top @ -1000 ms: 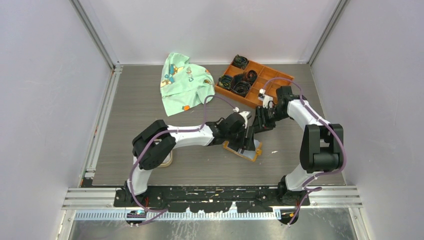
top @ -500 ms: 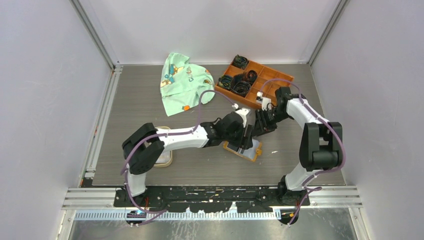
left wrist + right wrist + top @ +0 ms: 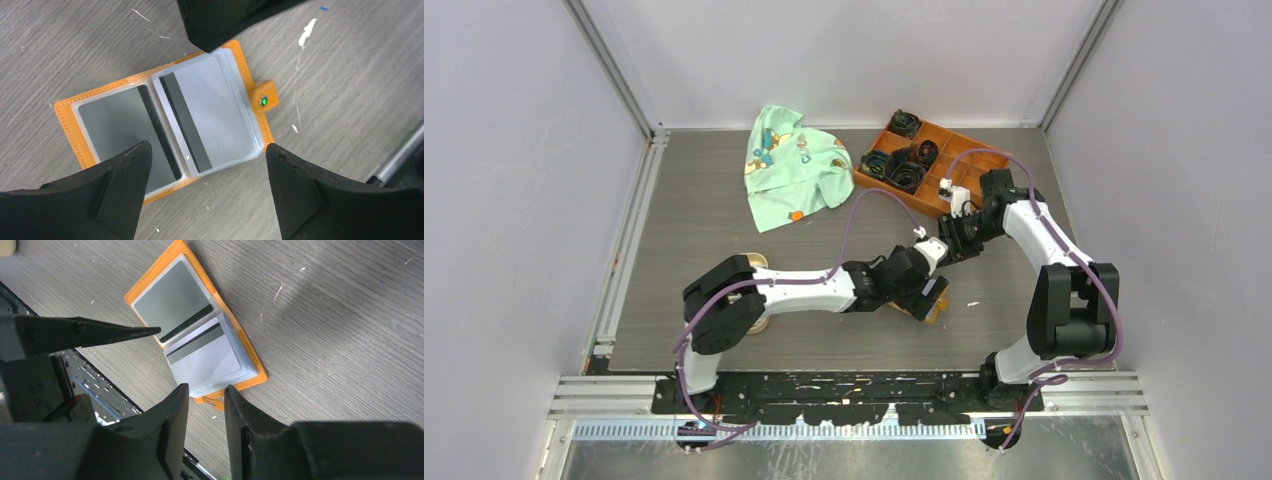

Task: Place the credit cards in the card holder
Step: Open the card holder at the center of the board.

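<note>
The card holder [image 3: 75, 130] [image 3: 150, 280] lies open and flat on the table, orange with clear slots. Two credit cards sit in its slots, black stripes facing up: a grey one [image 3: 117, 125] on one page and a paler one [image 3: 212, 110] on the stack of sleeves. My left gripper [image 3: 207, 150] [image 3: 914, 285] hovers just above it, jaws spread wide, nothing between them. In the top view it hides most of the holder [image 3: 936, 303]. My right gripper [image 3: 206, 389] [image 3: 951, 240] hangs over the holder's snap-tab edge, jaws a narrow gap apart and empty.
An orange compartmented tray [image 3: 972, 158] with dark coiled items stands at the back right. A green printed cloth [image 3: 789, 165] lies at the back centre. A tan dish [image 3: 760, 323] peeks out under the left arm's elbow. The metal rail runs along the table's near edge.
My left gripper has spread its jaws wider and slid toward the near edge over the card holder. The right gripper has drawn back slightly toward the tray.
</note>
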`<action>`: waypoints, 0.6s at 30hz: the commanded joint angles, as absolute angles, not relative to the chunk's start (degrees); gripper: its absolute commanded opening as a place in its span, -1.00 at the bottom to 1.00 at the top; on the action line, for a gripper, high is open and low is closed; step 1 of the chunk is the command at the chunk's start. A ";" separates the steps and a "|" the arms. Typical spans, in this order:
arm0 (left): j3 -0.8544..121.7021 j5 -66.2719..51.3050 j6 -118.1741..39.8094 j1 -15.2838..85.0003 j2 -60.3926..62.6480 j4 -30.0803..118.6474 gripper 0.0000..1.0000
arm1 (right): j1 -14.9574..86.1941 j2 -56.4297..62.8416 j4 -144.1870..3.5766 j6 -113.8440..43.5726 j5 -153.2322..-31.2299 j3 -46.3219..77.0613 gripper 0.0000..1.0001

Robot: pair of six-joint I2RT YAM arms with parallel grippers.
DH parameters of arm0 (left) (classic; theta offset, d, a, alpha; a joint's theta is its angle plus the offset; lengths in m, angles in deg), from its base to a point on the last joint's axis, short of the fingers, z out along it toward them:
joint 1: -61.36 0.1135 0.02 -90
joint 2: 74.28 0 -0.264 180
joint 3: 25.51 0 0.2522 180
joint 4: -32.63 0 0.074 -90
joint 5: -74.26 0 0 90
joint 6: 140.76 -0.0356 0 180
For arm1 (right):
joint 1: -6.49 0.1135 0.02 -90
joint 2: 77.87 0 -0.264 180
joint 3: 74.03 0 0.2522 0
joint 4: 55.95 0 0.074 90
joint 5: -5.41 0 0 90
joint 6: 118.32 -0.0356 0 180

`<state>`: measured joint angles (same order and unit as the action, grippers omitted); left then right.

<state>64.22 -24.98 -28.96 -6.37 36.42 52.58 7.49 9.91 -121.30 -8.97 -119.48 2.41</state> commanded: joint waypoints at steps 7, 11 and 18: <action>72.79 -26.99 -29.63 -6.69 42.50 56.63 0.70 | 7.28 10.14 -121.33 -8.21 -118.96 3.10 -0.24; 73.88 -26.41 -29.41 -6.73 43.71 57.14 0.70 | 7.28 10.04 -121.33 -8.20 -118.94 3.06 -0.24; 75.59 -26.56 -29.49 -6.71 45.52 59.23 0.67 | 7.28 9.84 -121.38 -8.36 -119.02 3.10 -0.24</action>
<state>73.05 -26.64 -28.92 -6.52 44.68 57.87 7.07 10.42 -121.13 -8.66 -117.63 2.41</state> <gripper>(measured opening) 0.843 0.380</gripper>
